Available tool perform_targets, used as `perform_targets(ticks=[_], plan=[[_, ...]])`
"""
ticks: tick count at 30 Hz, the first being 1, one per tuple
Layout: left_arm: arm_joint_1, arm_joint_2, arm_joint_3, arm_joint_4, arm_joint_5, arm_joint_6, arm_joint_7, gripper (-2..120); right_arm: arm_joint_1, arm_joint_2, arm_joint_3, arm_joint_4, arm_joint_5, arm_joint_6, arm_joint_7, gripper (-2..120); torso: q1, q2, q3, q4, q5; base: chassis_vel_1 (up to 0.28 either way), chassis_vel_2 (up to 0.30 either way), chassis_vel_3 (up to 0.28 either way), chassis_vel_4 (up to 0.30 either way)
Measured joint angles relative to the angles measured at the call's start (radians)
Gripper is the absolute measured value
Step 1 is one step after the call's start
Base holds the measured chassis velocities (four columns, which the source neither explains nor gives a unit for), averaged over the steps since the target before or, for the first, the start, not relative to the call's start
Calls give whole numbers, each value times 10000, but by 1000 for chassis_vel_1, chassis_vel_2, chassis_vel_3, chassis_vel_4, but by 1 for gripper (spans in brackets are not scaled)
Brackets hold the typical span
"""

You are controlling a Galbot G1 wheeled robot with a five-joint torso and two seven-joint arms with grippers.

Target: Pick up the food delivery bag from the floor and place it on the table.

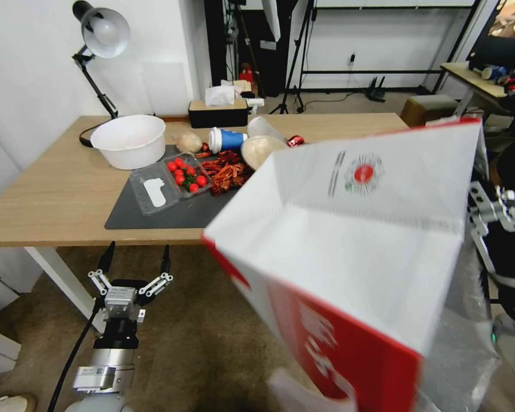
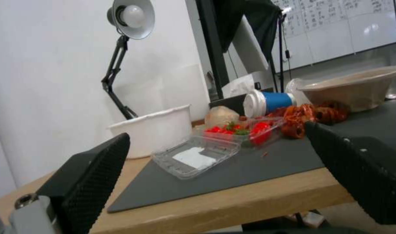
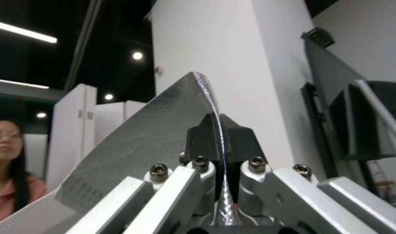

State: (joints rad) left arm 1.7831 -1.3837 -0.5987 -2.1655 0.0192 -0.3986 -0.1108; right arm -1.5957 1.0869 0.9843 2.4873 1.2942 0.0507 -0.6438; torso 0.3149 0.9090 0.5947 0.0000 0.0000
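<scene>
Right pincer (image 3: 222, 130) pinches white, red-edged, foil-lined food delivery bag (image 1: 349, 240).

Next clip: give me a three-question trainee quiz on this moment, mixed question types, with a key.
1. True or false: the food delivery bag rests on the floor.
2. Which gripper is clamped on the bag's foil wall? A) left gripper B) right gripper
3. Fill in: the cherry tomatoes sit in a clear ___ on the dark mat.

Key: 1 false, it is held up near the table; 2 B; 3 tray.
</scene>
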Motion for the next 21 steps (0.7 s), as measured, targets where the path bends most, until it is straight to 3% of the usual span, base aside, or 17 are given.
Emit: perform_targets(ticks=[8,18,21], plan=[[1,4,147,7,127,-28,-24,100,734,-325,-255,152,-508,444,2536,0,-5,-12,-6,-1,0,0,0,0,0],[42,7,152,0,228,-56,-26,100,1416,-744,-307,94,-502,559,3995,0,-7,-16,-9,-1,1,0,0,0,0],[64,-39,237,-26,354,-56,-26,100,1788,-905,-429,7,-425,621,4887,0,-7,-18,-10,0,1,0,0,0,0]])
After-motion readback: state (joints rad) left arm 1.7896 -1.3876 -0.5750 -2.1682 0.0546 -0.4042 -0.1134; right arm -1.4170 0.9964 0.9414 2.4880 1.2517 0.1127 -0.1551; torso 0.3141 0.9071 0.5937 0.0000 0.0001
